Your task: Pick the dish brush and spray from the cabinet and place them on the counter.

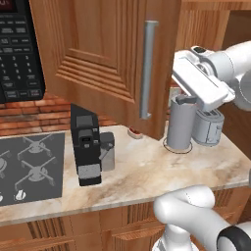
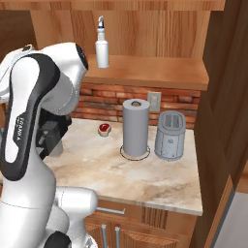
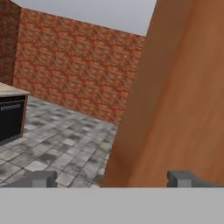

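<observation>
The spray point(image 2: 101, 48), a slim white bottle with a blue-and-white nozzle, stands upright on the wooden shelf of the open cabinet point(image 2: 155, 71). The dish brush is out of view. Below lies the beige marbled counter point(image 2: 145, 179). In the hand view my gripper point(image 3: 113, 179) is open with nothing between its fingertips point(image 3: 43, 178), close beside a brown wooden door panel point(image 3: 183, 96). My white hand point(image 1: 198, 81) hangs above the paper towel roll, to the right of the open cabinet door point(image 1: 98, 59).
A grey paper towel roll point(image 2: 135, 127) and a toaster point(image 2: 169, 135) stand under the shelf. A small red item point(image 2: 104, 128) lies by the brick wall. A black coffee machine point(image 1: 86, 144), a stove point(image 1: 29, 164) and a microwave point(image 1: 17, 46) sit to the left. Another open door point(image 2: 227, 97) stands at the right.
</observation>
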Robot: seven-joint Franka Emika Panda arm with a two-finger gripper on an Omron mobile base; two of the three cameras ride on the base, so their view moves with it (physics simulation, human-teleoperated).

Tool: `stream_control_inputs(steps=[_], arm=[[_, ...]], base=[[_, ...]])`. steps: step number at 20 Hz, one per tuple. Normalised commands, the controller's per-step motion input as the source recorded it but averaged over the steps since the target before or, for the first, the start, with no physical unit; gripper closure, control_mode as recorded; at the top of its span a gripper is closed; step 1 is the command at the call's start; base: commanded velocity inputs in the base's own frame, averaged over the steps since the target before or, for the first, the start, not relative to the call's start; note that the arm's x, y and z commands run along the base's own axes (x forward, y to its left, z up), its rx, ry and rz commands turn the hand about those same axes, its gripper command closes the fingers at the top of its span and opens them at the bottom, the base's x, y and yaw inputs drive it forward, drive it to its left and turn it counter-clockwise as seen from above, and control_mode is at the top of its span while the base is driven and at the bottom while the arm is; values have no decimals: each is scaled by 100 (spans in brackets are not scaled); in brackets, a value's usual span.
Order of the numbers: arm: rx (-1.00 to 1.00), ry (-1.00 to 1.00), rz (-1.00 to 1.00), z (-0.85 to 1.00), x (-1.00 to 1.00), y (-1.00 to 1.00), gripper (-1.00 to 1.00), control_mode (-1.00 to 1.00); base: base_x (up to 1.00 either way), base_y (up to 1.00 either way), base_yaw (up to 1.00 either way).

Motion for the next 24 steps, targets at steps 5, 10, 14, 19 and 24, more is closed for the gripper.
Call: stream_control_inputs(steps=[5, 10, 14, 19, 24], arm=[[-9, -4, 10, -11, -45, 98, -100, -100], [-9, -4, 7, -8, -30, 100, -100, -100], [-9, -5, 4, -3, -25, 96, -100, -100], [-9, -7, 1, -3, -23, 91, -100, -100], [-7, -7, 0, -9, -10, 73, -100, -100]], base=[[0, 0, 0], [0, 0, 0], [0, 0, 0], [0, 0, 0], [0, 0, 0]])
